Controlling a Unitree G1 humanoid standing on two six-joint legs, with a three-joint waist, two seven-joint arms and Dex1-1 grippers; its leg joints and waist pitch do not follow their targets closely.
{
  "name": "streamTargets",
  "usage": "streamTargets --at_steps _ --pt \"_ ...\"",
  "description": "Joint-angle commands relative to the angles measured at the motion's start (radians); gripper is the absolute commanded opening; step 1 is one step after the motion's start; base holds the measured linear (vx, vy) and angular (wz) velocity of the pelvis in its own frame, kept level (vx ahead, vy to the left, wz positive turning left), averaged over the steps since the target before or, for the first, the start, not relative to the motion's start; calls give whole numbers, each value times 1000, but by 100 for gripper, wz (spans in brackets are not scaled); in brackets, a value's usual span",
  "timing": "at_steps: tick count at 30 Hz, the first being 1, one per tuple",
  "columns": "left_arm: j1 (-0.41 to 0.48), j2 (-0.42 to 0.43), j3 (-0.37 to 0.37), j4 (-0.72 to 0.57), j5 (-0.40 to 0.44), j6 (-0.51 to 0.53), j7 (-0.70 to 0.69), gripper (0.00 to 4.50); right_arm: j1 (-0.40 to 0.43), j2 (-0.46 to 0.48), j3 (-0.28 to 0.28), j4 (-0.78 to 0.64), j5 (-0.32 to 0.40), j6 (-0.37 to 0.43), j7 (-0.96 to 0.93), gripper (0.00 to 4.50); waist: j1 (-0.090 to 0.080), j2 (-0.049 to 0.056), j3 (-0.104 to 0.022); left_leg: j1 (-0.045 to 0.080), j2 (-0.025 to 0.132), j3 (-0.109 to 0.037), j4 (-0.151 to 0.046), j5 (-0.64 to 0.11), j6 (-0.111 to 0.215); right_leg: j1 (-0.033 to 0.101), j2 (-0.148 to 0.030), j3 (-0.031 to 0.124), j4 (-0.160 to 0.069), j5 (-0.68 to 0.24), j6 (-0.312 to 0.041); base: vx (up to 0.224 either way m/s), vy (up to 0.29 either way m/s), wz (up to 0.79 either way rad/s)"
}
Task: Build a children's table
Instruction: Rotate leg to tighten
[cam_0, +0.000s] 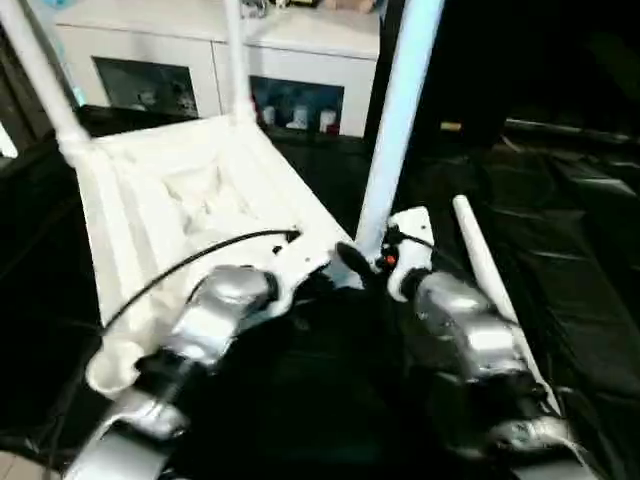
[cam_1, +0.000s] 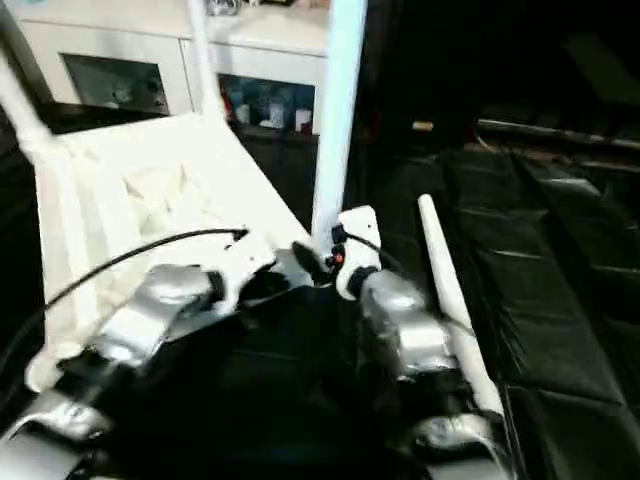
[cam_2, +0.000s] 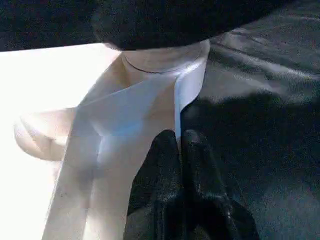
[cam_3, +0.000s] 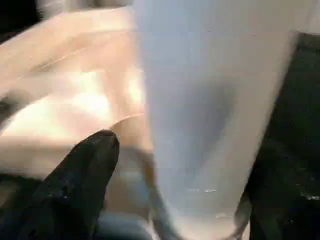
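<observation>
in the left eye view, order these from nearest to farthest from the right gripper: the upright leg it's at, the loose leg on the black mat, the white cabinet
1. Upright leg: right at the right gripper, rising from the tabletop's near corner.
2. Loose leg: lying on the black mat, just right of the right forearm.
3. White cabinet: far behind, along the back.

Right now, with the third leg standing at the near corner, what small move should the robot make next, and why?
Probably press the upright leg down into its corner socket: the right gripper is around its base, while the left gripper pinches the tabletop rim to steady it. One leg lies on the black mat, waiting.
</observation>
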Motion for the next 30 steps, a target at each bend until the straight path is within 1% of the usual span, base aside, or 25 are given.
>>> streamTargets --at_steps 1,2,3,4,5,6,7,9,13,14,16,19,20,21,23,24,25,28,30 --pt "25 18 18 -18 -61 -69 -78 0 28 -38 38 -61 16 42 117 399 2 -5 -54 15 -10 15 -57 -239 4 31 -11 6 -69 -83 -165 0 0 0" --pt "33 31 16 -30 -70 -67 -104 0 39 -60 54 -79 16 47 149 399 2 -2 -55 17 -10 16 -57 -241 3 28 -13 7 -68 -88 -169 0 0 0" --pt "44 50 12 -46 -81 -70 -139 0 58 -99 86 -113 16 53 208 399 4 -3 -56 18 -8 15 -56 -241 5 30 -12 6 -68 -90 -174 0 0 0" --pt "55 72 8 -61 -91 -72 -177 0 78 -138 118 -144 8 49 255 399 3 -3 -54 17 -7 16 -58 -245 5 28 -14 7 -67 -94 -175 0 0 0" --pt "58 79 8 -66 -95 -72 -190 0 82 -146 123 -152 7 50 266 399 4 -3 -54 19 -6 16 -57 -251 3 29 -14 6 -67 -105 -176 0 0 0" --pt "65 94 6 -76 -103 -73 -216 0 92 -165 135 -167 6 55 288 399 5 -3 -53 21 -6 17 -57 -256 4 26 -13 7 -69 -111 -178 0 0 0" --pt "76 116 7 -96 -119 -68 -258 0 101 -182 142 -180 3 58 305 399 6 -2 -52 20 -5 16 -59 -268 3 25 -15 8 -70 -131 -177 0 0 0" --pt "84 133 6 -113 -134 -65 -289 0 104 -190 140 -190 7 70 307 399 4 -2 -52 21 -5 17 -60 -278 -1 23 -15 8 -70 -148 -181 0 0 0" --pt "95 155 4 -140 -156 -65 -342 0 95 -188 138 -182 10 77 315 399 7 -2 -53 22 -5 18 -58 -265 -3 21 -14 9 -66 -126 -189 0 0 0" --pt "96 156 4 -141 -156 -64 -343 0 95 -189 140 -181 9 76 316 399 8 -1 -53 22 -5 18 -58 -265 -4 22 -14 9 -66 -125 -189 0 0 0" --pt "99 161 3 -143 -154 -66 -346 0 96 -194 153 -178 3 66 326 399 11 -2 -54 23 -5 18 -57 -254 -4 23 -15 9 -63 -108 -190 0 0 0" --pt "102 164 3 -145 -155 -66 -348 0 96 -190 155 -167 -2 53 323 399 12 -4 -55 21 -7 19 -54 -235 -2 26 -14 8 -61 -84 -190 0 0 0" --pt "102 164 3 -145 -155 -66 -348 0 96 -189 155 -166 -1 53 323 373 12 -4 -56 21 -7 18 -54 -231 -2 26 -14 8 -60 -81 -190 0 0 0" --pt "102 164 5 -145 -155 -64 -350 0 95 -185 152 -162 1 51 322 373 12 -5 -56 21 -7 19 -53 -223 2 27 -14 8 -59 -72 -192 0 0 0" --pt "101 164 6 -144 -155 -64 -351 0 94 -182 152 -159 2 51 324 364 12 -4 -57 20 -8 19 -52 -215 4 27 -14 8 -58 -63 -193 0 0 0" --pt "101 164 6 -142 -154 -64 -351 0 94 -180 153 -157 1 50 326 359 13 -5 -57 21 -8 19 -52 -212 5 28 -14 8 -58 -61 -193 0 0 0" --pt "102 165 6 -142 -154 -64 -352 0 96 -179 154 -155 0 48 326 335 13 -4 -57 21 -8 19 -51 -209 6 28 -14 8 -57 -57 -195 0 0 0" --pt "103 166 7 -142 -153 -64 -352 0 98 -178 154 -154 2 47 327 319 15 -4 -57 22 -8 19 -51 -209 6 28 -14 8 -57 -59 -196 0 0 0" --pt "104 168 6 -143 -154 -63 -353 0 99 -177 154 -154 5 47 325 294 15 -5 -57 21 -8 19 -50 -210 5 28 -13 7 -56 -59 -195 0 0 0"
